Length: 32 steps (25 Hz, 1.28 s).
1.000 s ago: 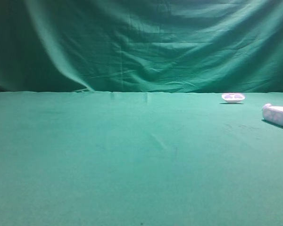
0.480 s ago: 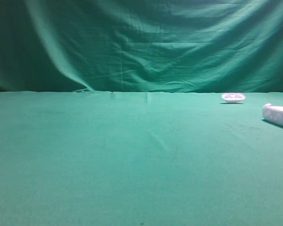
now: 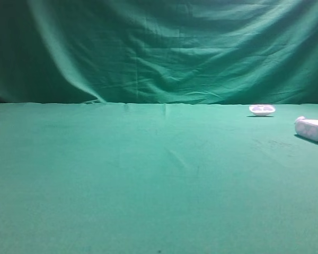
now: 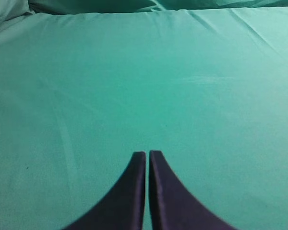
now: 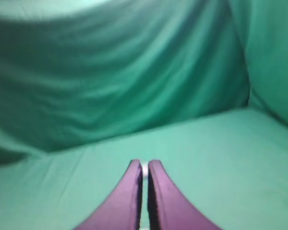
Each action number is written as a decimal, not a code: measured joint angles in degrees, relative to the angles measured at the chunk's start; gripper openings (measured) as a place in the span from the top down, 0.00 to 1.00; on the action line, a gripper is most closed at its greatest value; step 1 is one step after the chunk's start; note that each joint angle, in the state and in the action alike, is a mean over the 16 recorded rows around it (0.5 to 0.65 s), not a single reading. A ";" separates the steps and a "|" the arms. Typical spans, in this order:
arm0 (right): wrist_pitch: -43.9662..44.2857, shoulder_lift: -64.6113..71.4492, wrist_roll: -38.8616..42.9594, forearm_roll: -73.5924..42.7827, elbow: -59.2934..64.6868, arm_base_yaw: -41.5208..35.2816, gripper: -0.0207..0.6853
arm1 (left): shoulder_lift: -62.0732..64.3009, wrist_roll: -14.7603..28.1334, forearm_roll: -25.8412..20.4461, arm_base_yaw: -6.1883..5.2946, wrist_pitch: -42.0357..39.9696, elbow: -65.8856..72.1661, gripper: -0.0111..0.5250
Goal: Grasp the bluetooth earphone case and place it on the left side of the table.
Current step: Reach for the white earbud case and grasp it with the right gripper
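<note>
One bluetooth earphone case (image 3: pixel 312 129) lying lengthwise left-right at table (image 3: pixel 148 185) right edge; both end effectors clenched, empty

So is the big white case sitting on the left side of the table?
No, the bluetooth earphone case lies at the table's far right edge.

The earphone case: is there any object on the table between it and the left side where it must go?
Nothing visible. The earphone case lies at the right edge of the table; only bare green cloth stretches leftward. The small white dish sits farther back.

bluetooth earphone case (image 3: pixel 312 129) cropped at right edge
</note>
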 joint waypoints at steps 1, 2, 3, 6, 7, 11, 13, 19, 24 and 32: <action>2.08 3.26 -0.73 -0.35 -2.04 0.52 0.97 | 0.00 0.00 0.00 0.00 0.00 0.00 0.98; 3.98 6.43 -1.45 -0.74 -3.97 1.08 0.97 | 0.00 0.00 0.00 0.00 0.00 0.00 0.98; 5.72 9.47 -2.16 -1.17 -5.74 1.66 0.97 | 0.00 0.00 0.00 0.00 0.00 0.00 0.98; 9.70 18.23 -4.21 -2.53 -10.63 3.46 0.96 | 0.00 0.00 0.00 0.00 0.00 0.00 0.98; 10.71 20.97 -4.86 -3.02 -12.11 4.06 0.94 | 0.00 0.00 0.00 0.00 0.00 0.00 0.98; 13.23 31.36 -6.23 -5.00 -17.17 6.39 0.79 | 0.00 0.00 0.00 0.00 0.00 0.00 0.98; 13.35 36.11 -6.22 -5.88 -19.04 7.27 0.68 | 0.00 0.00 0.00 0.00 0.00 0.00 0.98; 11.82 48.18 -5.99 -7.10 -23.04 8.09 0.36 | 0.00 0.00 0.00 0.00 0.00 0.00 0.98; 10.25 55.44 -5.98 -7.54 -25.53 8.09 0.18 | 0.00 0.00 0.00 0.00 0.00 0.00 0.98; 8.31 61.84 -5.98 -9.25 -28.34 8.09 0.24 | 0.00 0.00 0.00 0.00 0.00 0.00 0.98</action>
